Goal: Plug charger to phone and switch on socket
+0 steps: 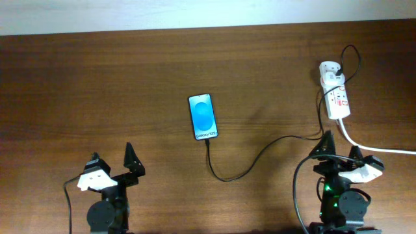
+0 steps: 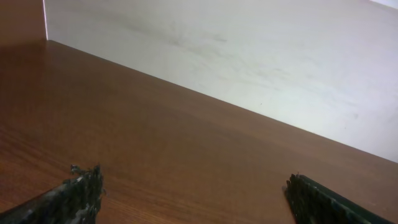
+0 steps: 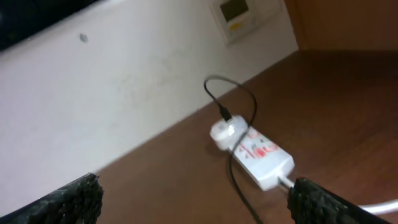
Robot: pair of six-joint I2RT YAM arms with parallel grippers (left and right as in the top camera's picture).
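The wide brown wooden table fills the overhead view, and a pale plain wall stands behind its far edge.

The left gripper is at the near edge of the table. Its two black fingers are wide apart with only bare wood between them, as the left wrist view shows. The right gripper is at the near edge on the other side. Its fingers are also spread wide and hold nothing.

The socket, a small white elongated plastic power strip with red markings and a white plug block at its far end, lies straight ahead of the right gripper, near the wall. I cannot tell the position of its switch.

The phone, a slim rectangular smartphone with black edges and a bright blue screen, lies flat ahead of the left gripper and to its right, well apart from both grippers.

The charger, a thin black cable, leaves the plug block in a loop and passes just beside the right gripper's left finger. It then curves to the near short edge of the phone. Whether its tip sits inside the port is too small to tell.

A thick white cord leaves the near end of the socket and runs to the right of the right gripper.

A small white box with a little screen hangs on the wall above the socket.
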